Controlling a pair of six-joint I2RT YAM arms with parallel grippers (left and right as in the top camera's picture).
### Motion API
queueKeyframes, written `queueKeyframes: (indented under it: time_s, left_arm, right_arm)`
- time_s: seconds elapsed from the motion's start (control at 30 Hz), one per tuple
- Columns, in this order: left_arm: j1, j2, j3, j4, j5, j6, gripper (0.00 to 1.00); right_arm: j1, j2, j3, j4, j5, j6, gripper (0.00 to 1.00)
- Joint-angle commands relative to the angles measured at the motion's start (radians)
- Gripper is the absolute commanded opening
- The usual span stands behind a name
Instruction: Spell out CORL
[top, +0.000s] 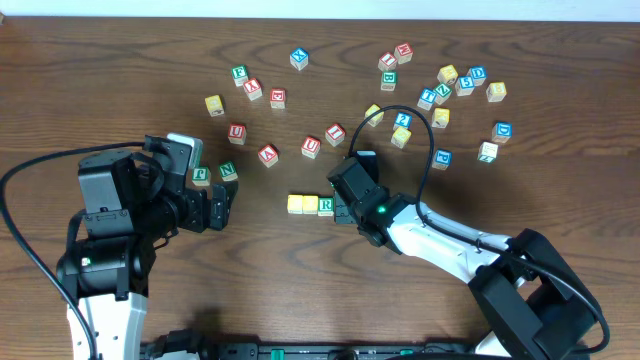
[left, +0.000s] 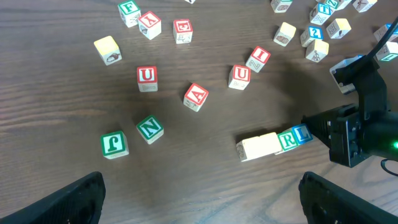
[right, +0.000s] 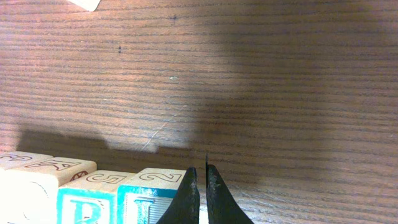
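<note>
CORL row of four small wooden letter cubes (left: 273, 143) lies near the middle of the dark wood-grain table (top: 300, 300), with its cubes touching side by side. From overhead only three of them show: two yellow-faced wooden cubes (top: 302, 204) and the green-framed wooden R cube (top: 326, 205). The blue-framed wooden L cube (left: 301, 133), at the row's 3 o'clock end, is covered there by the black right gripper (top: 340, 208). The letters on the yellow cubes cannot be read in any view, and the right wrist view cuts the row off at its bottom edge.

The right arm reaches in low from 4 o'clock. Its fingers (right: 189, 196) are pressed together with nothing between them, at the L cube's edge; whether they touch it cannot be told.

The black left gripper (top: 218, 205) sits at 9 o'clock of the row, well apart, pointing toward it. Its jaws are spread wide and empty, and its own view cuts off the fingers at the corners.

A green-framed wooden N cube (left: 150, 129) lies just beyond the left gripper. Loose wooden letter cubes (top: 440, 95) scatter farther toward 12 o'clock.
</note>
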Motion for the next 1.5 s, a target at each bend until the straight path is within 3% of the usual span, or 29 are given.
queueKeyframes:
  time_s: [0.0, 0.37, 0.73, 1.47]
  left_arm:
    - [0.003, -0.001, 0.024, 0.0, 0.013, 0.016, 0.98]
    - [0.003, -0.001, 0.024, 0.0, 0.013, 0.016, 0.98]
    - [0.003, -0.001, 0.024, 0.0, 0.013, 0.016, 0.98]
    - [0.003, -0.001, 0.024, 0.0, 0.013, 0.016, 0.98]
  right_arm:
    - [0.007, 0.01, -0.005, 0.003, -0.002, -0.008, 0.01]
    - [-0.033, 0.01, -0.005, -0.072, 0.146, 0.027, 0.01]
    - [-0.124, 0.01, 0.018, -0.018, 0.134, 0.034, 0.01]
    - [-0.123, 0.01, 0.036, 0.045, 0.061, -0.002, 0.01]
